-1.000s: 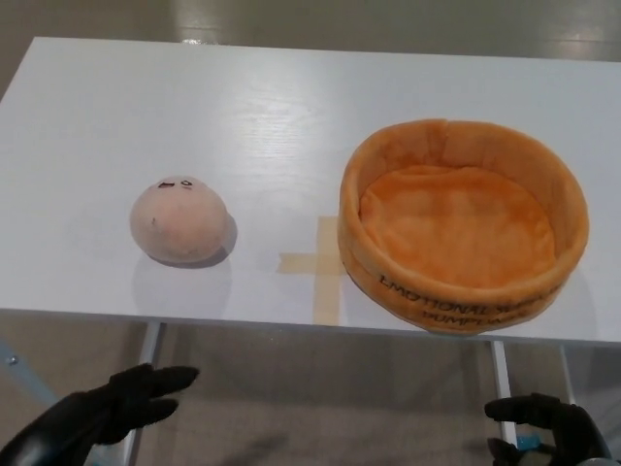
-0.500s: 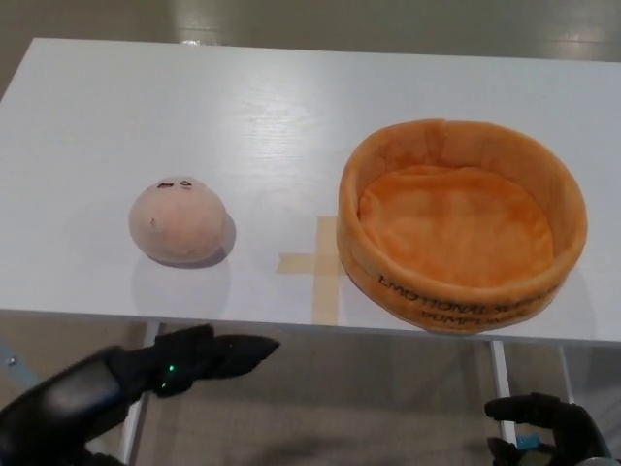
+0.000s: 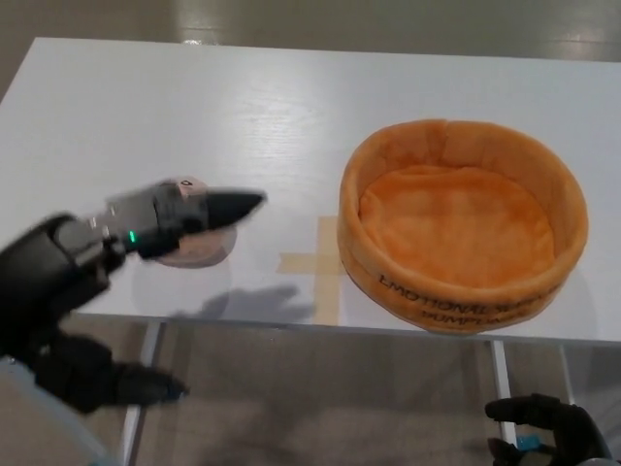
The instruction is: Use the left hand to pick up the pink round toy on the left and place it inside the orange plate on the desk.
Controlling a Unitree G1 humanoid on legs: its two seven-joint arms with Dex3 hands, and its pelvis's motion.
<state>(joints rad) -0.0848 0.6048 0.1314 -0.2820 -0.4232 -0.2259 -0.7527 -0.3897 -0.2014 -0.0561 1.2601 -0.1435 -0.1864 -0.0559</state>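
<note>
pink round toy (image 3: 194, 248) on desk, mostly hidden beneath open left hand (image 3: 146, 228)

On the white rectangular desk (image 3: 291, 107) the pink round plush toy (image 3: 199, 250) lies at the left and the orange round plush plate (image 3: 463, 225) at the right. Between them lies a cross of tan tape (image 3: 325, 267). The black left hand (image 3: 146, 225) is above the toy.
</note>
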